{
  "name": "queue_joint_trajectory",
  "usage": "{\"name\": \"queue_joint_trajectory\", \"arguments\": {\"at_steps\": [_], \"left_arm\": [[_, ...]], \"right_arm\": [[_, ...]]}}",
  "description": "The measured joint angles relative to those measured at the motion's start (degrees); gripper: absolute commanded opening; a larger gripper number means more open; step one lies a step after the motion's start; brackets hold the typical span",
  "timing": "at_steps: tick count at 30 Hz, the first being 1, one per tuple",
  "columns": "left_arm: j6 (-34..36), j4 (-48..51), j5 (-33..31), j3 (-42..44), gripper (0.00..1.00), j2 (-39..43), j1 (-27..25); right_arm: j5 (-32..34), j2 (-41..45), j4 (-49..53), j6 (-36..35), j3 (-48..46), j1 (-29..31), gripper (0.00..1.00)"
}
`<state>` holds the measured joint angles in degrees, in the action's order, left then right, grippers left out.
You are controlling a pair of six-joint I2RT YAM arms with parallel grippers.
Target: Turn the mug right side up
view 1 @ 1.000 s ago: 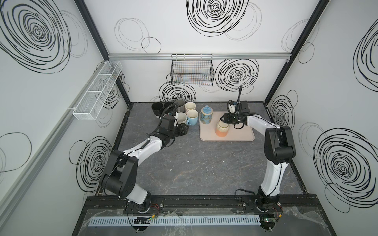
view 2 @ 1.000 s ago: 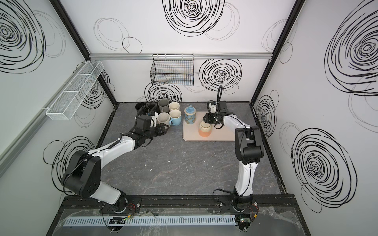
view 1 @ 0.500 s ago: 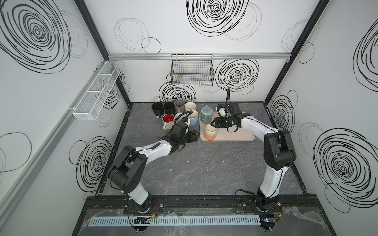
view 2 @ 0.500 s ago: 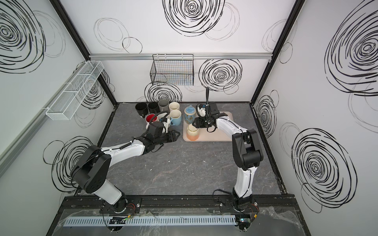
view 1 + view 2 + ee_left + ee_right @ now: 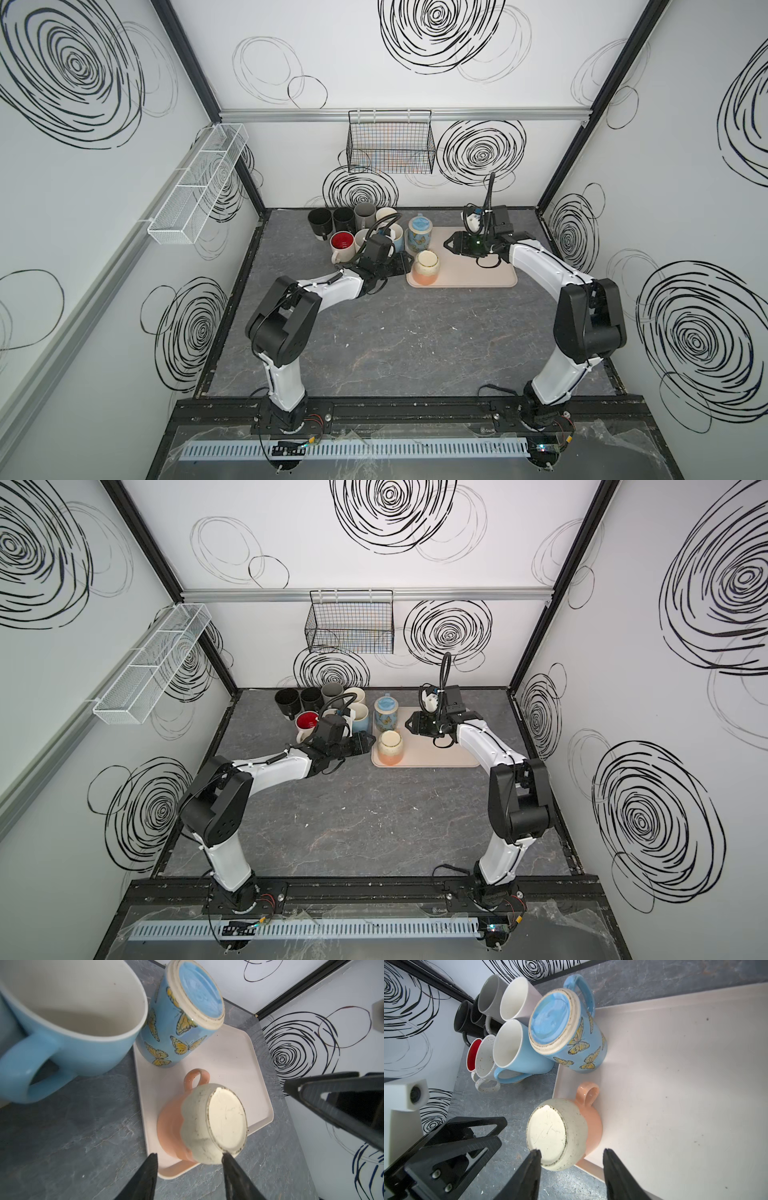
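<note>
A peach mug with a cream base point(image 5: 427, 268) point(image 5: 390, 748) stands upside down on the front left corner of the pink tray point(image 5: 478, 270) point(image 5: 440, 754). Its handle points toward the back. In both top views my left gripper point(image 5: 409, 266) point(image 5: 372, 744) is low over the table just left of it, open and empty. In the left wrist view the mug point(image 5: 199, 1124) lies just beyond the left gripper point(image 5: 189, 1155). My right gripper point(image 5: 448, 245) point(image 5: 409, 725) hangs over the tray, right of and behind the mug point(image 5: 564, 1134), open and empty point(image 5: 571, 1150).
An upside-down blue butterfly mug point(image 5: 419, 235) point(image 5: 176, 1028) point(image 5: 566, 1030) stands on the tray's back left corner, close behind the peach one. Several upright mugs point(image 5: 357, 224) crowd the back left, a light blue one point(image 5: 72, 1022) nearest. A wire basket point(image 5: 390, 143) hangs on the back wall.
The peach mug slid left across the tray with the right gripper, which then let go and drew back right. My left gripper moved right from the mug cluster to beside the peach mug.
</note>
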<state>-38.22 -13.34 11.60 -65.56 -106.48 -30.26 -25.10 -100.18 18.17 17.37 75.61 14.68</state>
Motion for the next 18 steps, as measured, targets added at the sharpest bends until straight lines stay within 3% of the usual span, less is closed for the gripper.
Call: {"name": "queue_joint_trajectory", "arguments": {"at_steps": [10,18], "left_arm": [[-2.82,-1.81,0.39,-3.5,0.51,-7.67,-0.46],[-5.77,-4.98,0.55,-2.62,0.5,-8.39,-2.69]], "right_arm": [[0.22,4.57,-1.55,6.47,-13.44,4.92,0.52],[-3.39,3.78,-2.82,8.44,-13.07,3.91,0.43]]}}
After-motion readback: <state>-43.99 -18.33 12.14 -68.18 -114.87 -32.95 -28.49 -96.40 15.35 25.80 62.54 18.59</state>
